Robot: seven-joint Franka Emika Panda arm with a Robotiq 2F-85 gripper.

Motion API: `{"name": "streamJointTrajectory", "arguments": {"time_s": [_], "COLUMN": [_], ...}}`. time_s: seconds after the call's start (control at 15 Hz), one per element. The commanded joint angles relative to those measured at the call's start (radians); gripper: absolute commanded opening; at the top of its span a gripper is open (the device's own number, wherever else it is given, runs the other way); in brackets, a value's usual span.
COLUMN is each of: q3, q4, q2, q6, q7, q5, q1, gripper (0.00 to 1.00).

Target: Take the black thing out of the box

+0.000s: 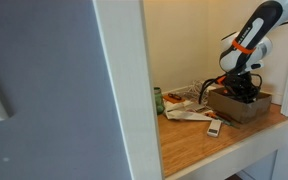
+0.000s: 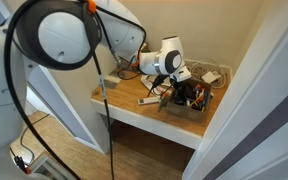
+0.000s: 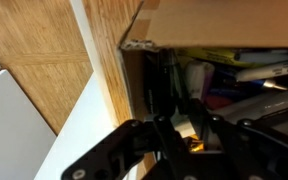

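Note:
The brown box (image 1: 246, 110) stands at the far end of the wooden desk and also shows in the other exterior view (image 2: 196, 112). Its cardboard wall fills the top of the wrist view (image 3: 224, 22). My gripper (image 1: 243, 92) reaches down into the box, as both exterior views show (image 2: 187, 93). In the wrist view its fingers (image 3: 174, 115) are drawn close together on a dark lump, the black thing (image 3: 172, 100). This lump is hard to tell from the dark box interior. In the exterior views the black thing is hidden by the gripper.
An upright green can (image 1: 158, 100), crumpled printed papers (image 1: 187, 104) and a white remote (image 1: 214, 127) lie on the desk (image 1: 189, 140) beside the box. A grey door and white frame (image 1: 119, 90) stand close by. A wall rises behind the box.

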Motion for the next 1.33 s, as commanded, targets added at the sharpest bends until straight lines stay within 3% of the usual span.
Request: {"name": "streamJointTrajectory", "arguments": {"time_s": [0.0, 0.67, 1.27], "q3": [-0.009, 0.011, 0.106], "q4": [-0.022, -0.102, -0.146], "q2": [-0.032, -0.201, -0.271], "q6": [0.000, -0.016, -0.090], "q7": [-0.010, -0.025, -0.061], "q5": [0.002, 0.004, 0.014], "q1": [0.016, 0.036, 0.065], "gripper": [0.06, 0.06, 0.06]}}
